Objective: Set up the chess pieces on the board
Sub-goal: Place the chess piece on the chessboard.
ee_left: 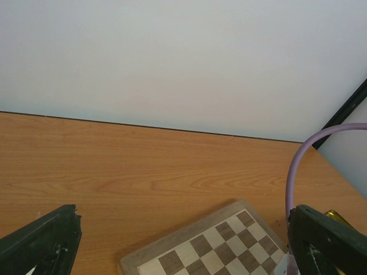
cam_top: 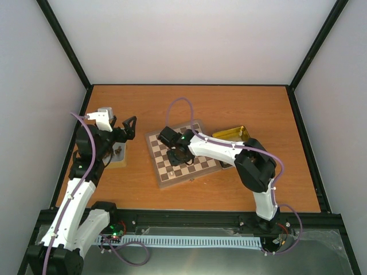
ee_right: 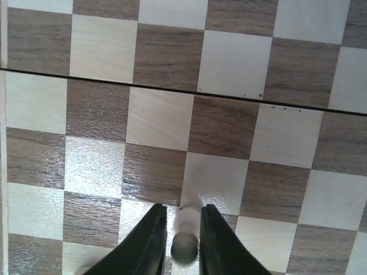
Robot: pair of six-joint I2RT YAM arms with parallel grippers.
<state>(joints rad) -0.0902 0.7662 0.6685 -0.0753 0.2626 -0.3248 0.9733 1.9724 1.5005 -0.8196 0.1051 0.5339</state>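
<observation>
On the checkered brown-and-cream wooden chessboard (ee_right: 229,57), a tiny cream-white pawn (ee_right: 184,249) is closely flanked by the right gripper (ee_right: 183,211); whether it is pinched cannot be told. It could be toppled if dragged by a retreating finger.

Lab test cell; white enclosure walls (cam_top: 189,40); black frame posts (cam_top: 64,43); bolted robot arms (cam_top: 215,148).

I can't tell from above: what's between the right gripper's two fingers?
A tiny cream chess piece, over the board; the right wrist view shows it.
</observation>
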